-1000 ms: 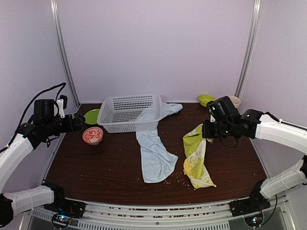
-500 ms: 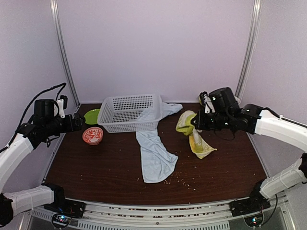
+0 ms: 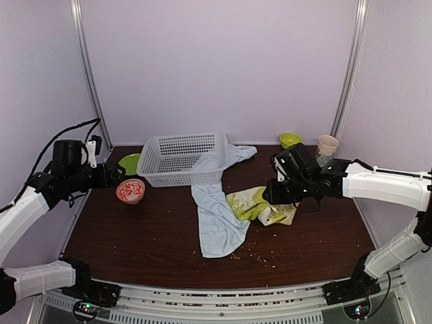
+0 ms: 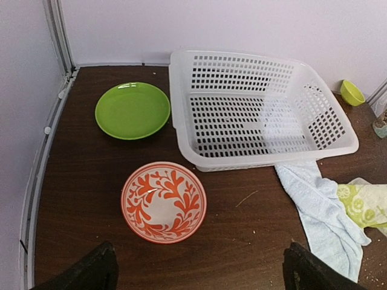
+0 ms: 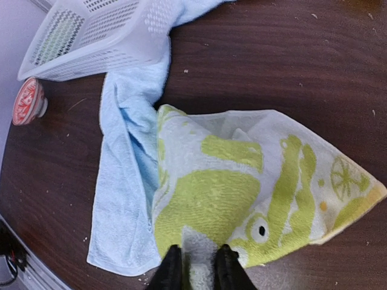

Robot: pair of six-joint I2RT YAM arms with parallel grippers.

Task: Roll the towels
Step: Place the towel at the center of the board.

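Note:
The lime-green and yellow lemon-print towel (image 3: pixel 260 206) lies bunched at mid-table, its left edge over the pale blue towel (image 3: pixel 219 219). In the right wrist view the green towel (image 5: pixel 242 181) lies bunched beside the blue towel (image 5: pixel 124 199). My right gripper (image 3: pixel 273 196) is starting to open at the green towel's near edge (image 5: pixel 196 266). The blue towel runs from under the white basket (image 3: pixel 183 158) down toward the front. My left gripper (image 3: pixel 115 174) hangs open and empty above the orange bowl (image 4: pixel 163 202), its fingertips (image 4: pixel 91 272) wide apart; the blue towel (image 4: pixel 320 211) shows at the right.
A green plate (image 3: pixel 129 163) and an orange patterned bowl (image 3: pixel 130 191) sit left of the basket. A small green bowl (image 3: pixel 290 140) and a cup (image 3: pixel 327 145) stand at the back right. Crumbs are scattered near the front of the table.
My right gripper carried the green towel up off the table, then left and down, so it now lies bunched against the blue towel. The left arm barely moved.

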